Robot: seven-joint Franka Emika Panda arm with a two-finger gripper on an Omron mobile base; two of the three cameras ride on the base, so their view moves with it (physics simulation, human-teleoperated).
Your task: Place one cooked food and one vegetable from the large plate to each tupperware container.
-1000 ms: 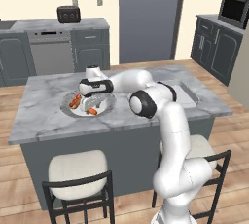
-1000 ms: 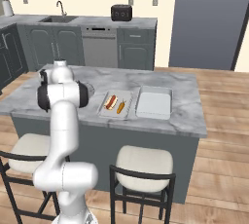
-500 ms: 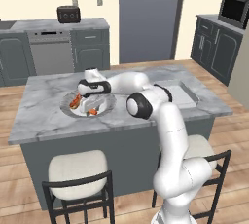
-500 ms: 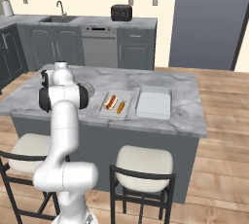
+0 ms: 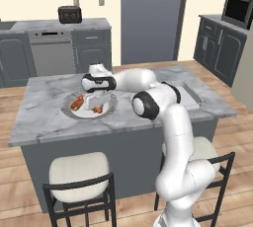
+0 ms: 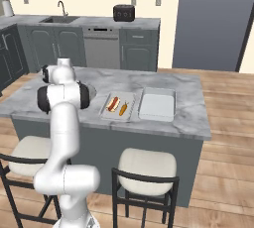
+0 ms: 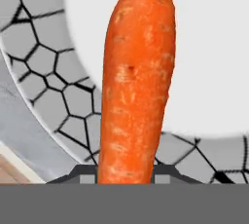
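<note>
Halfway is where you stand, judging by how things lie. Start at the left of the counter: the big plate holds one hot dog on its left side, untouched, and over the plate, to the right, is one carrot.

The hand is down over the plate at that carrot. Seen from the hand itself, the carrot runs straight down between the two fingertips, which sit against its sides, so the hand looks closed on it. The carrot is over the plate's patterned rim and white centre, just lifted.

Move right along the counter and you reach the two containers, side by side. The filled container already has its share: a packed hot dog with a packed carrot just beside it. The empty container, to its right, has nothing in it.

So one pairing is done. What is left for you is the second pairing: carry this carrot over to the empty container, then return to the plate for the last hot dog.
</note>
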